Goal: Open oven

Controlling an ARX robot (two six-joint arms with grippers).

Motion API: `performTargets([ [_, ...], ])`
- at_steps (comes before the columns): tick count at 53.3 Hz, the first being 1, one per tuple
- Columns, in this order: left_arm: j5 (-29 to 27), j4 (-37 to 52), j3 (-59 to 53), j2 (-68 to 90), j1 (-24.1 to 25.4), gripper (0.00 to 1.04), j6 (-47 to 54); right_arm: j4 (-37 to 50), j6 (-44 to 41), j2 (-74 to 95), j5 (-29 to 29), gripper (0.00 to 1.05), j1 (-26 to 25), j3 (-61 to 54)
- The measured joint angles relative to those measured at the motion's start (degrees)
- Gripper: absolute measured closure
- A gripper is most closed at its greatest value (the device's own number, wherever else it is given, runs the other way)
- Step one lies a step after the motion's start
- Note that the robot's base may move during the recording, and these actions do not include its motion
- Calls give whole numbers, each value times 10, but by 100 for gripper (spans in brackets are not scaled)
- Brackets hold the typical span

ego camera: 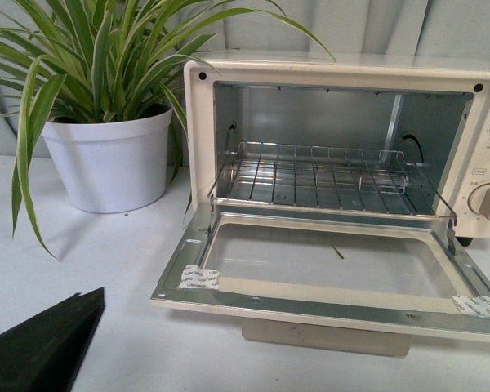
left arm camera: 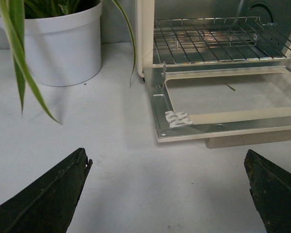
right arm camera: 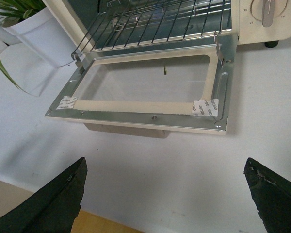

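Note:
The cream-white oven (ego camera: 198, 122) stands on the white table with its glass door (ego camera: 327, 265) folded down flat toward me. Its pale bar handle (ego camera: 327, 336) shows under the door's front edge. The wire rack (ego camera: 318, 175) sits inside, and round knobs (ego camera: 488, 201) are at the right. My left gripper (left arm camera: 167, 167) is open and empty, above bare table in front of the door (left arm camera: 233, 97); one dark finger (ego camera: 45, 343) shows in the front view. My right gripper (right arm camera: 165, 172) is open and empty, in front of the door (right arm camera: 150, 80), apart from it.
A white pot (ego camera: 110, 159) with a long-leaved striped plant (ego camera: 98, 57) stands left of the oven; its leaves hang over the table. It also shows in the left wrist view (left arm camera: 63, 46). The table's wooden front edge (right arm camera: 9, 201) shows in the right wrist view.

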Motion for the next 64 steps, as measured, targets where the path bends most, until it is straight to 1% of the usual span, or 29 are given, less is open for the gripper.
performTargets([
  [10,-38,-30,-40,-99,0,7,2,-40,-2,-91,-10,9,-18,-34],
  [16,-52,-69,-64,-169,14,7,5,-51,-5,-147,-1,9,-25,-57],
  [21,-34,-138,-83,-243,56,7,-6,-31,-1,-175,-12,9,-53,-77],
  [24,-34,-148,-87,-262,71,7,-11,-21,3,-183,-11,9,-65,-87],
  [33,-31,-147,-87,-268,76,7,-17,-18,5,-188,-10,9,-71,-90],
  [34,-36,-133,-92,-271,78,10,-8,1,-5,-199,13,12,-75,-98],
  [35,-35,-113,-99,-276,82,13,-3,7,-12,-202,20,13,-76,-101],
  [37,-24,-88,-112,-287,91,19,8,54,-48,-229,79,21,-78,-129],
  [38,-15,-80,-120,-296,101,22,12,62,-62,-234,91,22,-79,-133],
  [40,-1,-84,-127,-313,116,28,16,76,-93,-250,126,30,-81,-144],
  [41,10,-91,-127,-323,128,31,19,79,-105,-253,133,33,-82,-144],
  [43,24,-99,-127,-337,146,37,23,83,-118,-255,137,38,-85,-144],
  [45,51,-115,-127,-356,170,44,26,84,-128,-256,136,44,-85,-144],
  [48,76,-132,-127,-373,197,53,29,84,-143,-256,135,54,-85,-144],
  [49,87,-138,-127,-379,208,56,29,84,-145,-256,135,56,-85,-144],
  [52,113,-151,-127,-391,233,65,31,84,-152,-256,134,67,-85,-144],
  [53,120,-155,-127,-395,242,69,31,84,-152,-256,135,69,-85,-144],
  [56,141,-164,-127,-405,265,78,32,84,-156,-256,135,79,-85,-144],
  [57,148,-166,-127,-408,273,81,32,84,-156,-256,135,81,-85,-144],
  [58,157,-169,-127,-410,281,85,32,84,-157,-256,135,85,-85,-144],
  [61,183,-178,-127,-419,310,99,33,84,-159,-256,135,101,-85,-144],
  [62,193,-180,-127,-421,320,101,33,84,-160,-256,135,104,-85,-144],
  [64,205,-183,-127,-424,331,101,35,84,-162,-256,135,104,-85,-144],
])
